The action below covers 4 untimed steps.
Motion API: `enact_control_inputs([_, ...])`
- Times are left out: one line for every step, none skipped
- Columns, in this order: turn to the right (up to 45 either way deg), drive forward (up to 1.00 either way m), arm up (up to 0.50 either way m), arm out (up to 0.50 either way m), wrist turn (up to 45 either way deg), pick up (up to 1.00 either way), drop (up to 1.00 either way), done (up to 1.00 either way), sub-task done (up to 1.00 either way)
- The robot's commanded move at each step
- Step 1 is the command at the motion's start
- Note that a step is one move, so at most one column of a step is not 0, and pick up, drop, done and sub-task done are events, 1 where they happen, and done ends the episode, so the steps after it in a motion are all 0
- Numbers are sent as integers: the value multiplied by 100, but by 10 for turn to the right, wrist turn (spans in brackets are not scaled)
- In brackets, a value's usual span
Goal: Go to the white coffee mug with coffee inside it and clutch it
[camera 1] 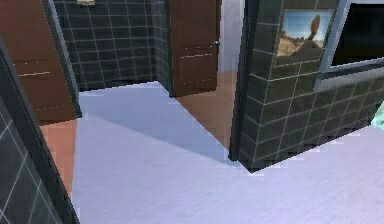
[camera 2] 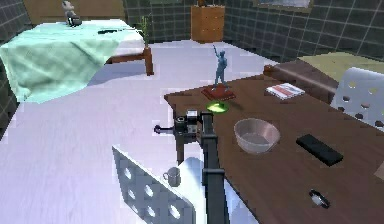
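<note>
A bedroom with a pale floor and dark tiled walls. A bed under a green blanket stands at the arm side view's upper left, and a brown worktop at its right. My fingers reach past the worktop's corner with bare floor behind them. They hold nothing, and I cannot tell how they are set. A small pale mug, handle showing, sits just left of my arm, beside a white chair back. I judge the approach done and the grasp not yet begun. Next the fingers need lining up with the mug. I cannot make out whether coffee is inside it, or what it stands on.
</note>
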Motion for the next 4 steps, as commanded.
enact_control_inputs([0, 0, -40, 0, 0, 0, 0, 0, 0])
enact_control_inputs([0, 0, 0, 0, 0, 100, 0, 0, 0])
enact_control_inputs([0, 0, 10, 0, 0, 0, 0, 0, 0])
enact_control_inputs([0, 0, 0, 0, 0, 0, 0, 100, 0])
